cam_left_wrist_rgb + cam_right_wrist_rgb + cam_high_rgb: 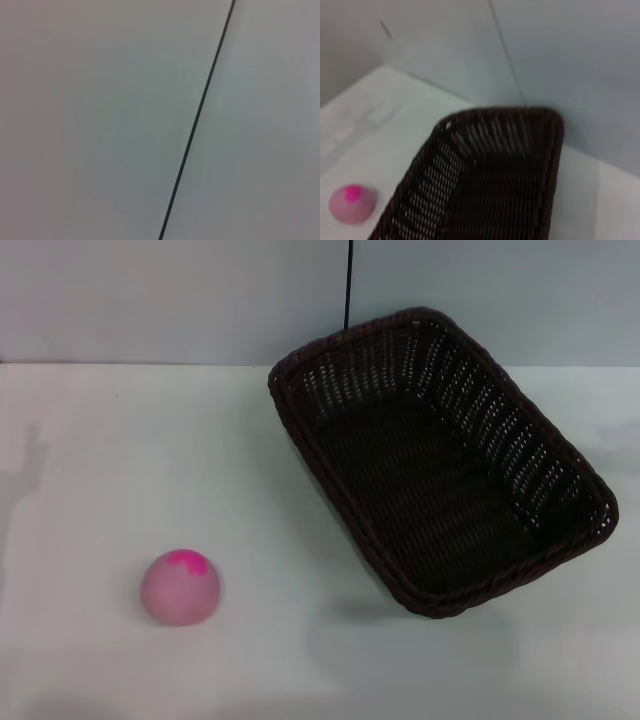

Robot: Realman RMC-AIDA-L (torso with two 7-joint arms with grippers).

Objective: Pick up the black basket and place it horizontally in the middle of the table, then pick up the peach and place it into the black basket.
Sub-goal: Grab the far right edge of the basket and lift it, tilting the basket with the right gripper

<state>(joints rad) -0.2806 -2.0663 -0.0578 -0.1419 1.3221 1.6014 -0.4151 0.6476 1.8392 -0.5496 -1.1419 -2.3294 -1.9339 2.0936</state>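
Note:
The black basket (440, 460) lies empty on the right half of the white table (120, 470), turned at a slant with one corner near the back edge. The peach (180, 586), pale pink with a magenta patch on top, rests on the table at the front left, well apart from the basket. The right wrist view looks down on the basket's braided rim (485, 165) from near it, with the peach (352, 202) farther off. Neither gripper shows in any view. The left wrist view shows only a pale wall with a thin dark line (197, 117).
A grey wall (150, 300) stands behind the table's back edge. A thin black cable (348, 285) runs down the wall just behind the basket. Faint shadows fall on the table at the far left and at the front edge.

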